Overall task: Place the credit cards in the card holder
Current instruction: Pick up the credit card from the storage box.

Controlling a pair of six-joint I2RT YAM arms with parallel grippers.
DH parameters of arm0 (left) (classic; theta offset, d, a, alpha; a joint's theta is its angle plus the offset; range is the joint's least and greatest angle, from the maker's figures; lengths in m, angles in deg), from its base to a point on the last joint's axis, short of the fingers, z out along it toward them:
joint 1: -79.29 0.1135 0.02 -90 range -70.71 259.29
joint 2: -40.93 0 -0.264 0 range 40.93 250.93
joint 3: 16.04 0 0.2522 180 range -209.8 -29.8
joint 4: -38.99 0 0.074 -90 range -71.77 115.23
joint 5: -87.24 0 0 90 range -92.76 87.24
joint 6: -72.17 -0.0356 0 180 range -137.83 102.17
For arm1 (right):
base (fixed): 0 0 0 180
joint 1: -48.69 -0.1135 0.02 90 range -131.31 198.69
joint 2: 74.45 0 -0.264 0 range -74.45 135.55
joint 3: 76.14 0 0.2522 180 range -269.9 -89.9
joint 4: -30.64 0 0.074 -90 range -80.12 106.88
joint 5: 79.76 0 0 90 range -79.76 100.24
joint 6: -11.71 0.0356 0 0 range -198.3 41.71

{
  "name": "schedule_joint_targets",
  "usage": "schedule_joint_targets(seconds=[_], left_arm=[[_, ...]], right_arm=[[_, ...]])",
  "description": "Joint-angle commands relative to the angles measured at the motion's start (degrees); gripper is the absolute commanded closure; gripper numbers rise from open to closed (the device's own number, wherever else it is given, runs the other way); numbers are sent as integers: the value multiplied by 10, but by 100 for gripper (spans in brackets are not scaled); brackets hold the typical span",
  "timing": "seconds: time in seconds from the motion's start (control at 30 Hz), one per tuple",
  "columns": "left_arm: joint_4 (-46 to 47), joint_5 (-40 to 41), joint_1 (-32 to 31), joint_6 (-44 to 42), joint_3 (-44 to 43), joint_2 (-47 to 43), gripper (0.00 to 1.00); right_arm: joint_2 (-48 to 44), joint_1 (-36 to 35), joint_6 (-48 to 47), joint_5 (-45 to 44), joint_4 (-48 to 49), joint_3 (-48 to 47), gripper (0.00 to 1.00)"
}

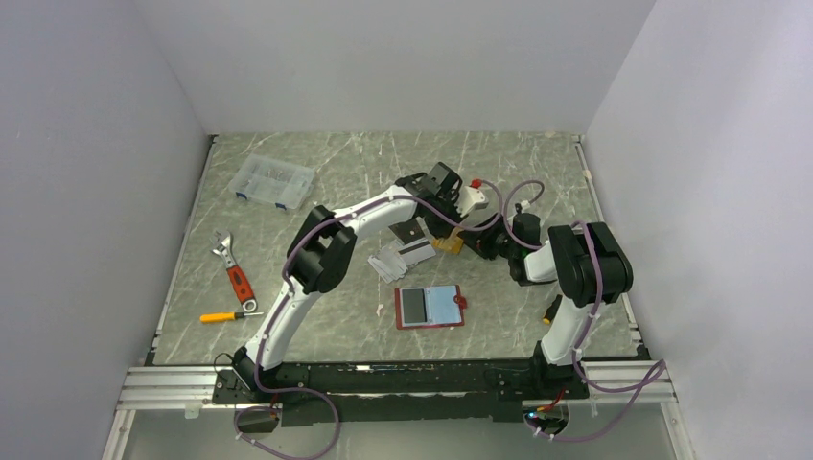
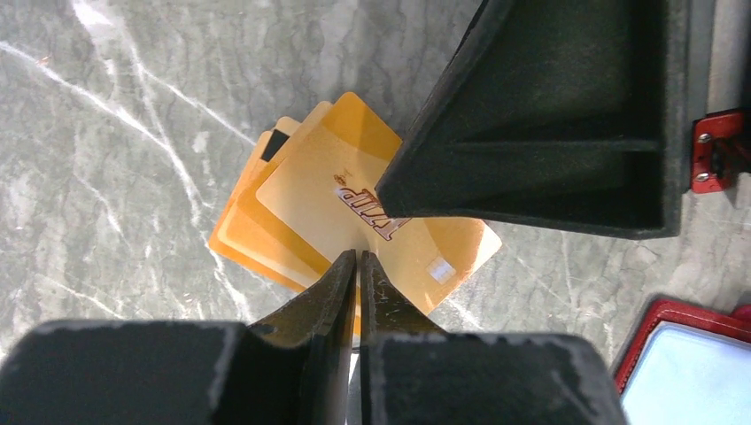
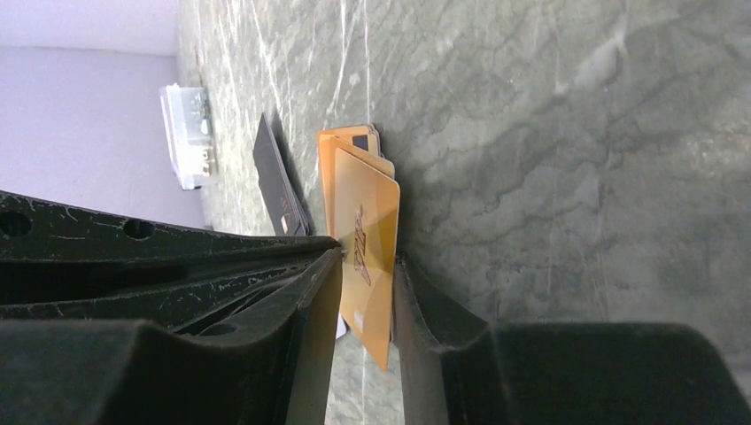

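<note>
The left fingers (image 2: 347,274) are almost shut, pinching an edge of the top gold plastic card (image 2: 310,190). The right fingers (image 3: 329,274) straddle that card narrowly; whether they clamp it is unclear. Its red lettering seems to read "VIP". Its long axis runs diagonally in the left wrist view, over fanned gold credit cards (image 2: 239,230) mid-counter (image 1: 336,163). Only the overhead view shows the whole dark-red leather card holder (image 1: 429,307), open, nearer the near edge.

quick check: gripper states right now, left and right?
Left gripper: closed, pinching the edge of a gold card.
Right gripper: jaws on either side of that gold card; whether it grips cannot be told.
</note>
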Motion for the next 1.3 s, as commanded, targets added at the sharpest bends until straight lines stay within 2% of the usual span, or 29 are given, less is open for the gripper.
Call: schedule_joint_targets(seconds=[0.0, 0.4, 0.67, 0.83, 1.03, 1.1, 1.17, 1.2, 1.27], left_arm=[[-1, -38, -15, -10, -11, 6, 88], [-17, -58, -25, -21, -10, 8, 90], [-36, -87, 17, 9, -36, -16, 90], [-33, -91, 30, 11, -16, -53, 89], [-37, -92, 40, 13, -5, -75, 89], [-43, -102, 50, 18, -6, -82, 86], [-47, -113, 59, 24, -3, -97, 76], [-48, -119, 64, 26, -1, -107, 67], [-49, -135, 72, 32, 10, -137, 41]], right_arm=[[8, 0, -10, -16, -64, 36, 68], [-10, 0, -6, -27, -62, 57, 71], [-72, -1, -37, -67, -128, 67, 82], [-95, -1, -45, -73, -144, 72, 96], [-147, 0, -68, -75, -183, 67, 97], [-178, -1, -81, -77, -207, 61, 98], [-207, 0, -92, -74, -236, 52, 100], [-221, 0, -99, -68, -245, 48, 100], [-250, 0, -109, -56, -260, 40, 100]])
